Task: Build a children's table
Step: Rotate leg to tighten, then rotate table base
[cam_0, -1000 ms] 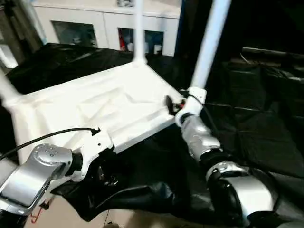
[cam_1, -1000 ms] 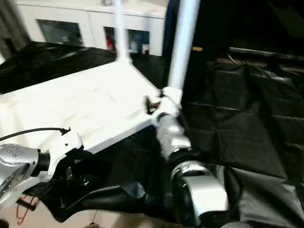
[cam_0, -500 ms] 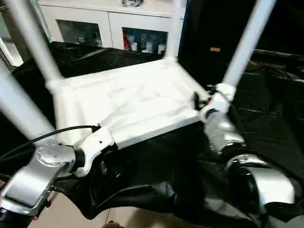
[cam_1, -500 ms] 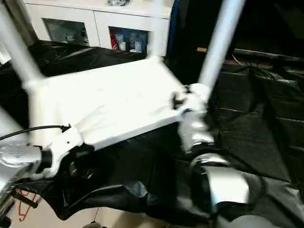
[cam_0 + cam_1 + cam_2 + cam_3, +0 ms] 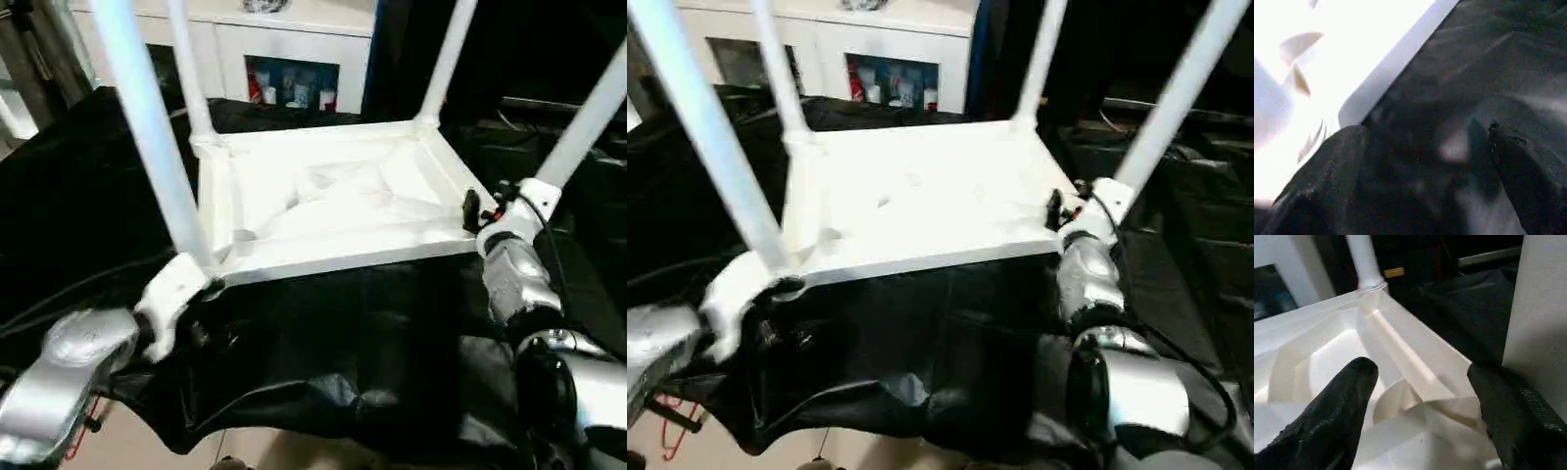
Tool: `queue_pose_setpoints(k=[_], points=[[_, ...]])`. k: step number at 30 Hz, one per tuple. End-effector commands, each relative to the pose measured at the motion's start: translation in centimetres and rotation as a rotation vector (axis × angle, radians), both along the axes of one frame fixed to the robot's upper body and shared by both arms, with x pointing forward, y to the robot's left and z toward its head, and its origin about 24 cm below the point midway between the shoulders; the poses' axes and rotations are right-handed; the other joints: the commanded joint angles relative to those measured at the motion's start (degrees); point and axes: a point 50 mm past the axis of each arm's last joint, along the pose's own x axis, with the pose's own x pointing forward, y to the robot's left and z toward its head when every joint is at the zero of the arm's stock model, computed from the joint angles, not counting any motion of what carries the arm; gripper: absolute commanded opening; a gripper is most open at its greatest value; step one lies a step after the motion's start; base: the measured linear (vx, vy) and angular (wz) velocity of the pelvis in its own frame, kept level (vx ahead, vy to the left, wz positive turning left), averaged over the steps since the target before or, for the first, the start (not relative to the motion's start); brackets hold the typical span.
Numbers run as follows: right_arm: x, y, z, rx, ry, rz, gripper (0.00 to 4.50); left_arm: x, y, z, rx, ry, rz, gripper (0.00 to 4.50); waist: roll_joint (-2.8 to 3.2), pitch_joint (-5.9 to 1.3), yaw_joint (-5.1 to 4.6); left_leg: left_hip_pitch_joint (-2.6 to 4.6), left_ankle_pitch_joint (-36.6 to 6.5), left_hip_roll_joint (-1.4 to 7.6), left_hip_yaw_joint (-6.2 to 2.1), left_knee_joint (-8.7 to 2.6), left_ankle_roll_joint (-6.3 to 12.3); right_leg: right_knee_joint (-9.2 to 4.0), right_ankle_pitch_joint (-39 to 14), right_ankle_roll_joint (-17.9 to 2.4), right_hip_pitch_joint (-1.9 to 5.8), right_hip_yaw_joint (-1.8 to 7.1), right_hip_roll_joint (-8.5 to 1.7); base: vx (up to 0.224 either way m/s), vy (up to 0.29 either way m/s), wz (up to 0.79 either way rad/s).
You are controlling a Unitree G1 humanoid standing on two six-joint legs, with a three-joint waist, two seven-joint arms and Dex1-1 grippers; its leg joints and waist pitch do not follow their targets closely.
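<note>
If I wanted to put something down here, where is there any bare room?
Free: the black sheet between the upturned white plastic tabletop's near edge and the robot, and the dark stretch right of the right end effector. The ribbed underside between the four white tubular legs is open too. Crowded: both near corners, where the left end effector and the right one sit.

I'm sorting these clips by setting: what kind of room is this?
Probably an indoor room set up for robot trials: a white cabinet with glass doors at the back, black sheeting over the work surface, and the upturned children's table on it.
</note>
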Motion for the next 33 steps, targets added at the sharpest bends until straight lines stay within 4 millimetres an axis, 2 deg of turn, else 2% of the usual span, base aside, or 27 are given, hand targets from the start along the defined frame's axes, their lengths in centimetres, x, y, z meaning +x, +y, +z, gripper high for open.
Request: queue_pose_setpoints(k=[1,3,4,5,6,7,8,11,12,15,16,18,20,21,23,26,31,33], points=[[-0.1,0.9,0.3,-0.032,-0.051,0.108,3.48,-0.4,1.3,0.9,-0.018,-0.026,0.014,4.41,0.44,-3.75,-0.34,-0.14,-12.1,-1.48,1.31,-3.63,1.28,-3.78,-9.3,-11.6,3.22,0.53,-1.35,0.0,0.0,0.0],[-0.3,1.7,0.2,-0.037,-0.081,0.209,3.48,-0.8,2.2,1.1,-0.035,-0.019,0.037,4.41,0.46,-3.76,-0.56,0.03,-12.9,-1.39,1.32,-3.66,1.52,-3.95,-10.6,-11.4,3.07,0.53,-1.32,0.0,0.0,0.0],[-0.7,2.5,0.0,-0.052,-0.105,0.306,3.48,-1.2,2.9,1.3,-0.053,-0.014,0.056,4.41,-0.47,-3.6,-0.69,-0.12,-13.3,-1.34,1.41,-3.74,2.03,-4.22,-11.3,-11.3,3.13,0.58,-1.32,0.0,0.0,0.0],[-0.7,2.5,0.0,-0.052,-0.105,0.306,3.48,-1.2,2.9,1.3,-0.053,-0.014,0.056,4.41,-0.02,-3.56,-0.57,-0.19,-13.0,-1.25,1.21,-3.88,2.31,-4.08,-11.9,-11.1,3.15,0.64,-1.46,0.0,0.0,0.0],[-1.0,2.7,-0.2,-0.064,-0.105,0.337,3.48,-1.4,3.2,1.3,-0.054,-0.01,0.055,4.41,0.15,-3.5,-0.75,0.02,-13.3,-1.11,1.2,-3.94,2.24,-4.18,-12.9,-11.2,2.9,0.63,-1.45,0.0,0.0,0.0],[-1.3,2.9,-0.4,-0.076,-0.104,0.356,3.48,-1.7,3.5,1.3,-0.052,-0.003,0.045,4.41,-0.06,-3.52,-0.7,0.11,-13.3,-1.13,1.28,-3.87,2.36,-4.24,-13.0,-11.2,2.84,0.67,-1.43,0.0,0.0,0.0],[-1.6,2.9,-0.7,-0.089,-0.103,0.365,3.48,-1.9,3.7,1.4,-0.058,-0.002,0.048,4.41,0.04,-3.45,-0.74,0.0,-13.0,-1.1,1.22,-3.99,2.34,-4.11,-12.7,-11.3,2.81,0.74,-1.44,0.0,0.0,0.0],[-2.8,3.1,-1.5,-0.095,-0.114,0.349,3.48,-1.4,4.7,1.5,-0.072,-0.07,0.141,4.41,0.18,-3.52,-0.51,0.41,-12.8,-1.08,1.4,-3.88,2.14,-4.2,-11.3,-11.4,2.61,0.85,-1.29,0.0,0.0,0.0],[-3.1,3.1,-1.6,-0.084,-0.121,0.34,3.48,-1.1,5.0,1.4,-0.068,-0.086,0.178,4.41,0.43,-3.47,-0.32,0.54,-12.9,-1.06,1.48,-3.89,2.16,-4.2,-10.3,-11.4,2.52,0.92,-1.22,0.0,0.0,0.0],[-3.8,3.0,-1.6,-0.063,-0.145,0.284,3.48,-0.3,5.5,1.2,-0.075,-0.166,0.271,4.41,0.43,-3.5,-0.29,0.43,-13.1,-1.1,1.27,-4.1,1.63,-4.24,-10.3,-10.4,2.78,0.87,-1.27,0.0,0.0,0.0],[-4.2,2.9,-1.7,-0.069,-0.148,0.245,3.48,0.2,5.5,1.3,-0.115,-0.215,0.32,4.41,0.8,-3.52,-0.3,0.32,-12.8,-1.18,1.1,-4.2,1.22,-4.18,-10.4,-10.3,2.97,0.84,-1.31,0.0,0.0,0.0],[-4.6,2.6,-1.9,-0.083,-0.15,0.198,3.48,0.9,5.4,1.5,-0.152,-0.275,0.377,4.41,0.63,-3.61,-0.31,0.35,-13.6,-1.16,1.1,-4.24,0.37,-4.21,-10.9,-10.0,2.96,0.82,-1.38,0.0,0.0,0.0],[-5.3,1.7,-2.6,-0.083,-0.121,0.07,3.48,1.7,5.0,1.6,-0.177,-0.333,0.426,4.41,0.33,-3.52,-0.27,0.4,-14.1,-1.28,1.13,-4.23,0.15,-4.47,-12.1,-9.1,2.81,0.86,-1.36,0.0,0.0,0.0],[-5.7,1.2,-2.9,-0.094,-0.107,0.01,3.48,2.0,4.7,1.5,-0.197,-0.349,0.44,4.41,0.41,-3.62,-0.15,0.58,-14.1,-1.29,1.2,-4.08,0.0,-4.47,-12.3,-8.6,2.69,0.95,-1.41,0.0,0.0,0.0],[-6.2,0.8,-3.2,-0.102,-0.089,-0.042,3.48,2.4,4.2,1.4,-0.218,-0.353,0.45,4.41,0.05,-3.68,-0.2,0.23,-13.3,-1.38,1.15,-4.12,-0.09,-4.39,-12.4,-7.9,2.91,0.91,-1.4,0.0,0.0,0.0],[-6.8,0.6,-3.8,-0.106,-0.051,-0.108,3.48,3.2,3.4,1.2,-0.235,-0.364,0.446,4.41,0.02,-3.57,-0.32,0.07,-13.4,-1.51,1.15,-4.14,-0.13,-4.58,-13.3,-6.8,2.84,0.89,-1.29,0.0,0.0,0.0],[-6.7,0.4,-4.8,-0.14,0.057,-0.166,3.48,4.8,1.0,1.9,-0.34,-0.403,0.367,4.41,0.26,-3.68,-0.39,0.36,-14.0,-1.56,1.16,-3.99,-0.69,-4.52,-12.9,-6.8,2.63,0.93,-1.38,0.0,0.0,0.0],[-6.5,0.6,-5.1,-0.144,0.097,-0.161,3.48,5.2,-0.4,2.4,-0.402,-0.405,0.298,4.41,0.21,-3.76,-0.43,0.09,-13.2,-1.56,1.16,-3.94,-0.58,-4.3,-11.1,-7.5,2.86,0.92,-1.42,0.0,0.0,0.0]])
